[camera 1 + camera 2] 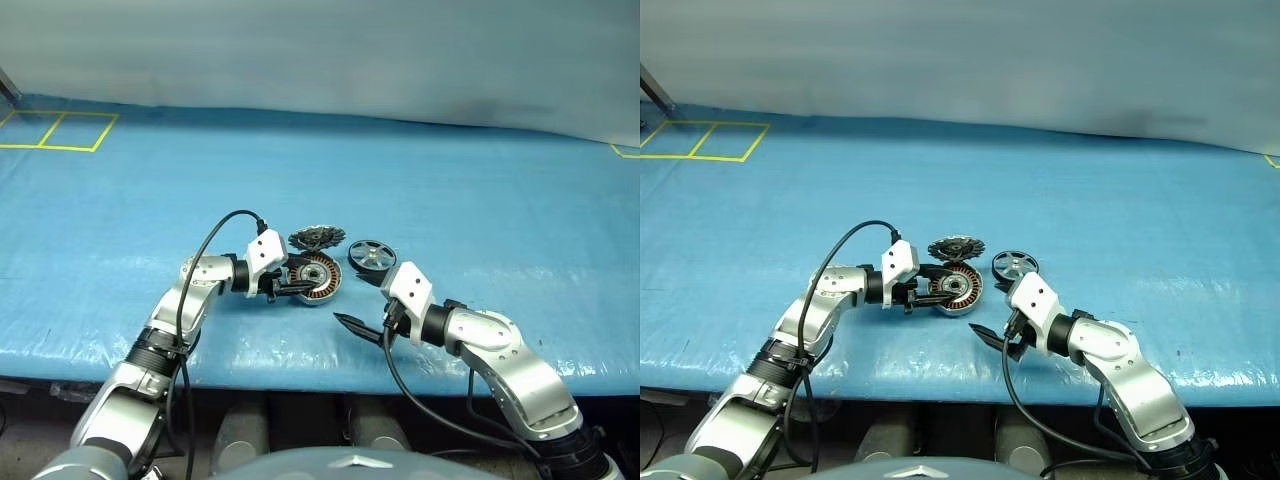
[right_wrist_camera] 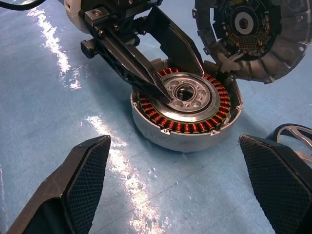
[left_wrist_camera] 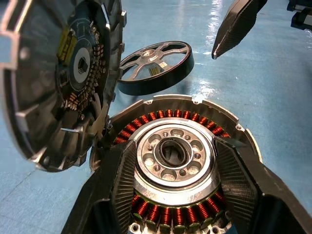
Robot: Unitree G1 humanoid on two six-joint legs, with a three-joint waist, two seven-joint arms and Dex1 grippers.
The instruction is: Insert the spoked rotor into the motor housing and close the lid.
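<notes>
One slip knocks the housing (image 2: 187, 114) off line: your left pincer (image 2: 168, 83), part-open, straddles it; the right pincer (image 2: 180, 187) gapes empty.

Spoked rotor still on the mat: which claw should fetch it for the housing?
Right, probably. The right claw is open and empty, near the spoked rotor on that side. The left claw is over the motor housing, whose lid stands open.

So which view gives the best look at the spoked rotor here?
The left wrist view: the spoked rotor lies whole on the blue table cover beyond the motor housing, spokes and hub clear. In the eye views it is small, beside the housing. The right wrist view catches just its rim, partly behind a finger.
</notes>
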